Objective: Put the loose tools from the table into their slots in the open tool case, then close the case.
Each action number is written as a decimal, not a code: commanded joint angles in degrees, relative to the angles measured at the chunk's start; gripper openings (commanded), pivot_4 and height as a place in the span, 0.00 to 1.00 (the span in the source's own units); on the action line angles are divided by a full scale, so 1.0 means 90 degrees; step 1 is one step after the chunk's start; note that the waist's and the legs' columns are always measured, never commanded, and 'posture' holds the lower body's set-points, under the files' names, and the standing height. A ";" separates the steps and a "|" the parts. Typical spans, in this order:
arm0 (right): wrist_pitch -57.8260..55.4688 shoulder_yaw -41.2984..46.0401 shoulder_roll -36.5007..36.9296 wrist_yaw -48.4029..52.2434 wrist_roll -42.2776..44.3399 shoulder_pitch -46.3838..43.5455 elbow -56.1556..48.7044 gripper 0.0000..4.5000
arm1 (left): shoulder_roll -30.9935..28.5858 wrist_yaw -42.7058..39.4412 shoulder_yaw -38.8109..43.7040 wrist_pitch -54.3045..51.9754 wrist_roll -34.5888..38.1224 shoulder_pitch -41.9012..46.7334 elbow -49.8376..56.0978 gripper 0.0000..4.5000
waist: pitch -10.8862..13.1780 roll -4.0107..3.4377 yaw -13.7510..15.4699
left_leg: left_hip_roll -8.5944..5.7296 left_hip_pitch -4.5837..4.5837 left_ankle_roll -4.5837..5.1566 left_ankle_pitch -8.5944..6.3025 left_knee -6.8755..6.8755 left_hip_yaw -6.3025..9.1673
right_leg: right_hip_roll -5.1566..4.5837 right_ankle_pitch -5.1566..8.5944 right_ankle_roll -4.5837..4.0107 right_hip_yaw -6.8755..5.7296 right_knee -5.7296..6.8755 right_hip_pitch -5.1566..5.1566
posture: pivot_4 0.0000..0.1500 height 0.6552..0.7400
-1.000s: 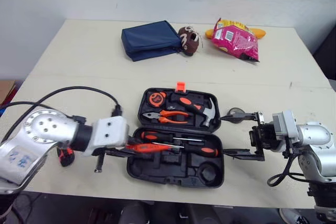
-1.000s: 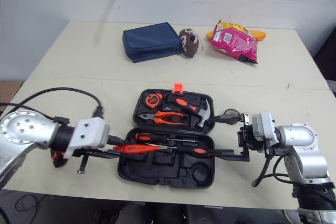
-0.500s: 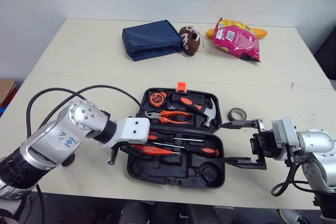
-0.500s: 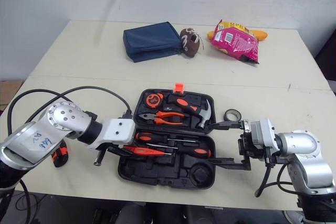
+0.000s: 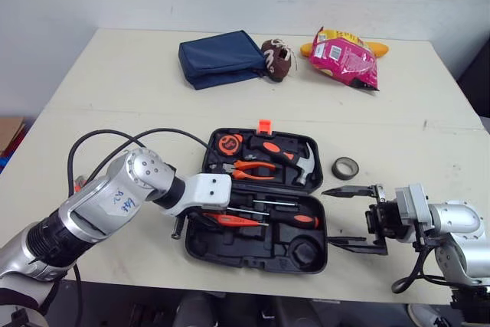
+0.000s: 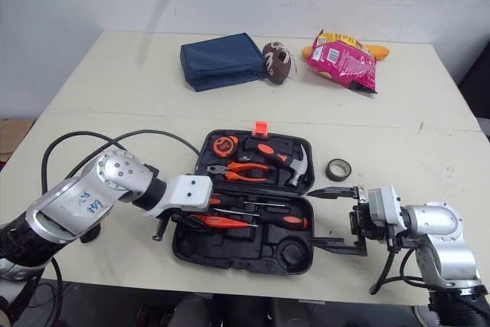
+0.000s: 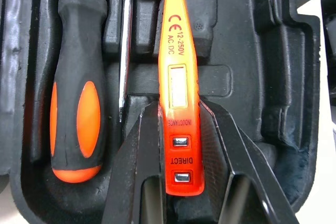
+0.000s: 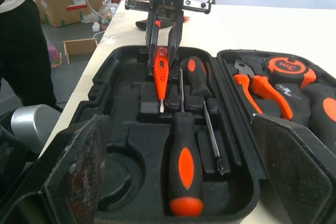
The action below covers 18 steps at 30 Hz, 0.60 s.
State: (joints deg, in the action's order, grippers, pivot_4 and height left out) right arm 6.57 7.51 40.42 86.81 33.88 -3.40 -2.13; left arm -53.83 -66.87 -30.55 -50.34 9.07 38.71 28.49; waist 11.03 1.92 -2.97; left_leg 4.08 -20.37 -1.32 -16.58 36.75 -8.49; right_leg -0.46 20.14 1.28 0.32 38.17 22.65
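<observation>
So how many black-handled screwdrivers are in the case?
2, side by side in the case's front half: one screwdriver, handle at the right end; the other screwdriver reversed, beside the orange tester in the left gripper. None looks hidden.

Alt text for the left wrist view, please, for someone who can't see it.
The left gripper clamps an orange voltage tester between its two black fingers, holding it lengthwise over the moulded tray of the black tool case. Beside the tester, a black-and-orange screwdriver lies in its slot.
</observation>
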 commanded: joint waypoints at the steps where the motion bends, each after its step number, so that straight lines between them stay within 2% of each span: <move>1: 0.0208 0.0120 -0.0008 0.0115 0.0044 0.0053 -0.0009 1.00 | -0.0076 -0.0024 -0.0129 -0.0241 -0.0150 0.0110 0.0034 0.07 | 0.0000 0.0000 -0.0001 | 0.0000 0.0000 0.0001 -0.0001 0.0007 0.0000 | 0.0000 0.0000 0.0000 0.0000 0.0004 0.0000 | 1.00 1.00; 7: 0.0448 0.0212 0.0015 0.0236 0.0090 0.0229 0.0116 1.00 | -0.0460 -0.0167 -0.0365 -0.0526 -0.0313 0.0194 0.0097 0.07 | -0.0001 0.0000 -0.0026 | 0.0004 0.0011 0.0005 -0.0004 0.0030 0.0002 | 0.0001 0.0001 -0.0001 0.0000 0.0031 -0.0010 | 1.00 1.00; 18: 0.0316 0.0301 0.0133 0.0057 0.0242 0.0425 -0.0324 1.00 | -0.0408 0.0023 -0.0361 -0.0456 -0.0368 0.0041 0.0104 0.07 | -0.0001 -0.0001 -0.0028 | 0.0007 0.0017 -0.0001 -0.0001 0.0030 0.0002 | 0.0003 0.0004 -0.0005 0.0002 0.0044 -0.0010 | 1.00 1.00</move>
State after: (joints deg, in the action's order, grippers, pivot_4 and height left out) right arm 9.63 8.42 40.86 87.44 34.66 0.39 -3.04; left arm -56.38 -67.06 -32.89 -54.02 7.49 40.23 29.66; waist 11.02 1.91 -3.21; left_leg 4.14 -20.22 -1.32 -16.59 37.02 -8.47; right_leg -0.44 20.17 1.24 0.33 38.56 22.56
